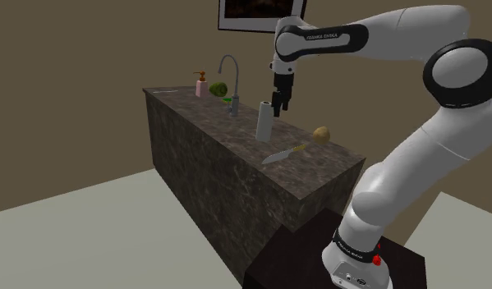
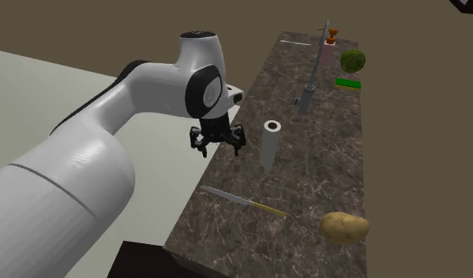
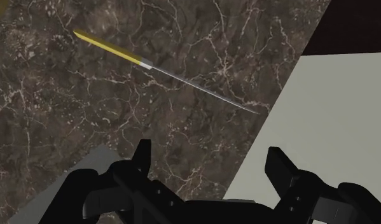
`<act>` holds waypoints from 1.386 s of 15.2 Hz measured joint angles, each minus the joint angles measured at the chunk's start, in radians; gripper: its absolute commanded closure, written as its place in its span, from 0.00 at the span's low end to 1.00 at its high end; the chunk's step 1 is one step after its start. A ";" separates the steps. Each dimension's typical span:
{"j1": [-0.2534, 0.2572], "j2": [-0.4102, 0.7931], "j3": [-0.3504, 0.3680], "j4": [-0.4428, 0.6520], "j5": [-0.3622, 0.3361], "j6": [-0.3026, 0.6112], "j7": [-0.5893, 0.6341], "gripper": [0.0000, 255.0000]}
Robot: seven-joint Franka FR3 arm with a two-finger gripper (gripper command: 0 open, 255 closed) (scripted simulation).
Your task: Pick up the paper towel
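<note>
So that the upright pale-grey paper towel roll (image 2: pixel 269 144), stood at frame centre on the dark marbled counter (image 2: pixel 321 178), can be admitted, the all-black gripper (image 2: pixel 218 148) is held spread beside it.

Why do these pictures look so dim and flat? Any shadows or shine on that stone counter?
Shoulder view: dim, even light; the upright grey paper towel roll casts no clear shadow on the dark veined stone counter. Second exterior view: brighter, with soft shading on the white robot arm, no glare. Wrist view: the open black gripper is nearly a silhouette.
</note>
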 measured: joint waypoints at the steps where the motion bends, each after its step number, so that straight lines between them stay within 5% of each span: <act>1: -0.004 0.039 -0.015 0.034 0.006 0.011 -0.016 0.00; 9: -0.050 0.305 -0.116 0.283 0.090 0.056 -0.142 0.00; 15: -0.117 0.554 -0.165 0.584 0.202 0.006 -0.241 0.00; 21: -0.126 0.582 -0.167 0.551 0.217 0.066 -0.252 0.00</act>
